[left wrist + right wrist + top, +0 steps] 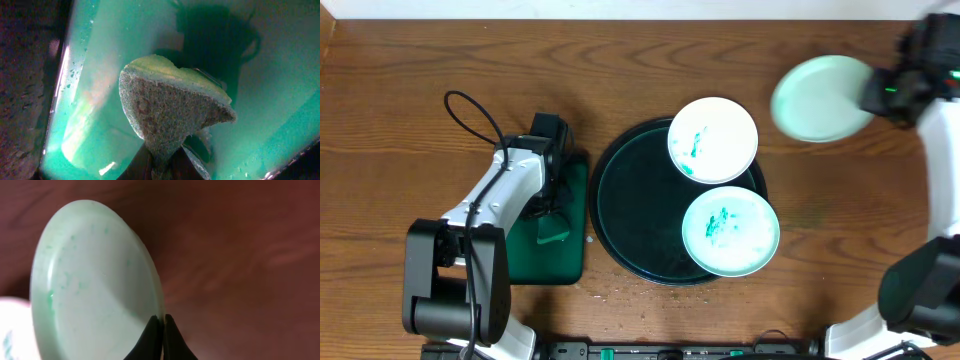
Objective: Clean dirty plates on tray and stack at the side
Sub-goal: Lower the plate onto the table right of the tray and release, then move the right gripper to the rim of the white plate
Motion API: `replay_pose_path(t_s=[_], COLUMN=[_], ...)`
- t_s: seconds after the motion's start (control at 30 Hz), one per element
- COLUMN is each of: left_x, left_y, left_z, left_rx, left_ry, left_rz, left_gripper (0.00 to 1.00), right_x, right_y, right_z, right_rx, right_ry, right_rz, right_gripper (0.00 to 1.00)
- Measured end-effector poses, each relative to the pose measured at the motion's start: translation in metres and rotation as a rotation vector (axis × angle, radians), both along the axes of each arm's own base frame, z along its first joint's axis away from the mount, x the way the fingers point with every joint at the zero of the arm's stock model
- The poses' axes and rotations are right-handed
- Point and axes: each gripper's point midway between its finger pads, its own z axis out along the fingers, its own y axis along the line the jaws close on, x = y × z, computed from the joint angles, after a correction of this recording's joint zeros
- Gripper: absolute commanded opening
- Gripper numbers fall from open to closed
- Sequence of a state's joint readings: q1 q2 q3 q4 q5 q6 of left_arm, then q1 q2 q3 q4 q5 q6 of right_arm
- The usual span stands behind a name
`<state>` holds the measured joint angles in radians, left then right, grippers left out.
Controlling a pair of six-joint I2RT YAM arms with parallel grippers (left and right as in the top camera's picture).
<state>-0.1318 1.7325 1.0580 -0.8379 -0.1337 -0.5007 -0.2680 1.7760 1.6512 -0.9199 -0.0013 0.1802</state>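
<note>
Your right gripper (pixel 161 325) pinches one plate (pixel 95 280) by its rim over the table's (pixel 420 60) far right corner; two smeared plates (pixel 712 140) sit at the tray's (pixel 620 200) right edge. They look stiff, light, slick: grip the rim. Your left gripper (pixel 162 162) pinches the sponge (pixel 170 110).

Left of the tray (pixel 630 210), the left arm (pixel 505 190) has white shell links between black joint housings, a chunky black base block and a thin black cable (pixel 447 99) looping off it. Right of the tray, the right arm (pixel 942 160) shows the same white-and-black build, with a small green light (pixel 893 90) on its black wrist. The right gripper (pixel 162 330) has slim, tapered black fingers (pixel 150 337).
</note>
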Motion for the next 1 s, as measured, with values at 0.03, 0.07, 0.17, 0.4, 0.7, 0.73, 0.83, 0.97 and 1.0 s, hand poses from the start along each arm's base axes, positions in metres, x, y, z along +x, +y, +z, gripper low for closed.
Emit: replay_pose_path(t_s=[0.03,0.07,0.17,0.4,0.7,0.73,0.83,0.97,1.0], left_x=[0.000,0.000,0.000,-0.001,-0.003,-0.003,-0.003,-0.003,-0.003], left_y=[0.000,0.000,0.000,0.000,0.000,0.000,0.000,0.000,0.000], left_z=[0.000,0.000,0.000,0.000,0.000,0.000,0.000,0.000,0.000], left_rx=[0.000,0.000,0.000,0.000,0.002,0.002,0.002,0.002,0.002], left_ry=[0.000,0.000,0.000,0.002,0.012,0.011,0.012,0.011,0.011], left_rz=[0.000,0.000,0.000,0.000,0.000,0.000,0.000,0.000,0.000], left_gripper=[0.07,0.08,0.07,0.07,0.07,0.07,0.07,0.07,0.08], right_x=[-0.006,-0.008,-0.016,-0.013,-0.015,-0.016,-0.020,-0.021,-0.020], right_y=[-0.020,-0.026,-0.054,-0.071,-0.069,-0.069,-0.067,-0.067,-0.067], right_z=[-0.002,-0.002,-0.017,-0.100,-0.167,-0.169,-0.167,-0.152,-0.143], right_rx=[0.011,0.012,0.030,0.089,0.141,0.144,0.146,0.133,0.125], right_ry=[0.002,0.003,0.027,0.171,0.284,0.291,0.303,0.287,0.272], right_rz=[-0.052,-0.070,-0.145,-0.183,-0.196,-0.197,-0.191,-0.182,-0.174], right_gripper=[0.01,0.01,0.01,0.01,0.17,0.18,0.19,0.28,0.41])
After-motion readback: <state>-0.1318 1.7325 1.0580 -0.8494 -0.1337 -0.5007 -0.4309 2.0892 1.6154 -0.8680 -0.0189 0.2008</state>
